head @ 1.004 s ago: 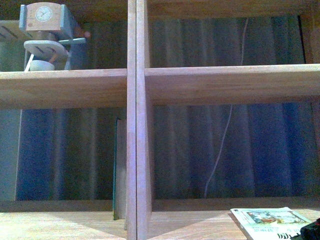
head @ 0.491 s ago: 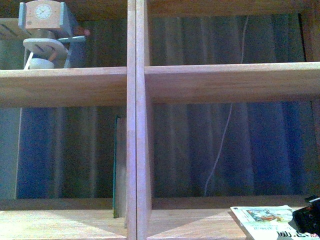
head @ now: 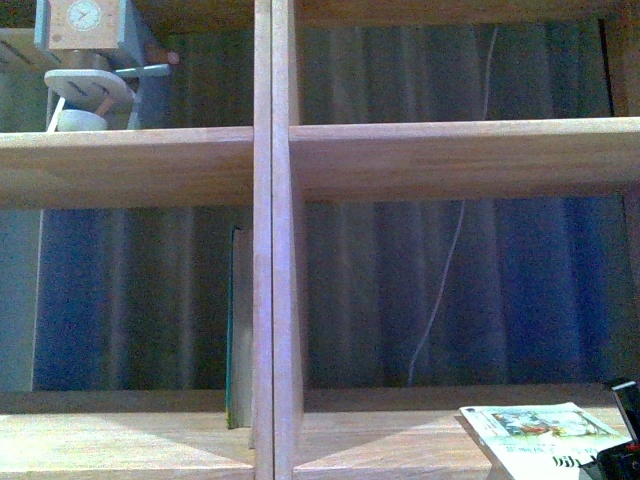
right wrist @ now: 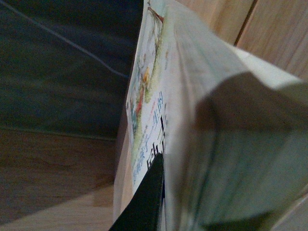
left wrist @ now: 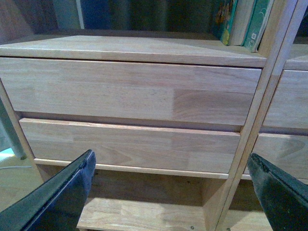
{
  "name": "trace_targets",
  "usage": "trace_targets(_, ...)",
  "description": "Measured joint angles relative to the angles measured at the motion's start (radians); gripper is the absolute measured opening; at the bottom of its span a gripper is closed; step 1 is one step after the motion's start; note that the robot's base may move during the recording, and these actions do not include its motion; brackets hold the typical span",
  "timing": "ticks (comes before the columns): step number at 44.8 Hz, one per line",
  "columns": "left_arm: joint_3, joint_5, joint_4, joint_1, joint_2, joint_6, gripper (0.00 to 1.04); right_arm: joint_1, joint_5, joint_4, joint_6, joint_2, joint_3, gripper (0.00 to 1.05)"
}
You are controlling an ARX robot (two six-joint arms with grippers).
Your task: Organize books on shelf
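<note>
Right gripper (head: 618, 436), bottom-right corner of the front view, is at the near end of the pale book (head: 535, 428). In the right wrist view one black finger (right wrist: 144, 202) lies flat on the cover. The other finger is hidden under the pages, so this reads as a pinch on the pale book (right wrist: 197, 125), not fully shown.

Left gripper (left wrist: 168, 192) is spread wide and empty, low in front of the drawer fronts (left wrist: 130, 91).

The pale book lies flat, cover up, on the lower board of the right-hand compartment. Its long axis seems to run from the bottom edge of the frame back into the shelf (head: 262, 250), skewed a little left. The near end is cut off, so I can't be sure.

Likely step: stand it up. Keep the pinch firm near the spine side and tip it until the long axis is vertical. Don't drag the far corner on the board, and press it to the divider so thin pages don't flop.

Further back, the dark teal book (head: 238, 320) stands upright in the left compartment, touching the divider, long axis vertical, narrow edge toward the camera.
</note>
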Motion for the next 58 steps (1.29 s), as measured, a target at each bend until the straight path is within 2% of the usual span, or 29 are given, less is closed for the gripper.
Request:
trace_targets(8, 0.0, 0.004, 0.001, 0.0, 0.0, -0.002, 0.97, -0.012, -0.021, 0.004, 0.02, -0.009, 0.0, 0.07)
trace_targets(11, 0.0, 0.134, 0.113, 0.049, 0.013, -0.059, 0.97, -0.018, -0.031, 0.0, 0.021, -0.02, -0.001, 0.07)
trace_targets(13, 0.006, 0.187, 0.195, 0.089, 0.037, -0.088, 0.97, -0.021, -0.038, -0.002, 0.02, -0.03, -0.002, 0.07)
trace_targets(18, 0.062, 0.261, 0.304, 0.172, 0.122, -0.138, 0.97, -0.033, -0.06, -0.011, 0.019, -0.066, -0.006, 0.07)
trace_targets(25, 0.247, 0.354, 0.33, 0.238, 0.254, -0.204, 0.97, -0.068, -0.109, -0.027, 0.005, -0.175, -0.007, 0.07)
trace_targets(33, 0.392, 0.398, 0.401, 0.232, 0.383, -0.251, 0.97, -0.106, -0.151, -0.039, -0.007, -0.277, -0.004, 0.07)
trace_targets(39, 0.51, 0.478, 0.43, 0.228, 0.484, -0.312, 0.97, -0.129, -0.177, -0.041, -0.006, -0.335, 0.008, 0.07)
trace_targets(55, 0.758, 0.522, 0.41, 0.174, 0.752, -0.417, 0.97, -0.162, -0.273, 0.027, 0.024, -0.51, 0.035, 0.07)
trace_targets(58, 0.81, 0.569, 0.392, 0.158, 0.817, -0.467, 0.97, -0.159, -0.288, 0.04, 0.022, -0.536, 0.044, 0.07)
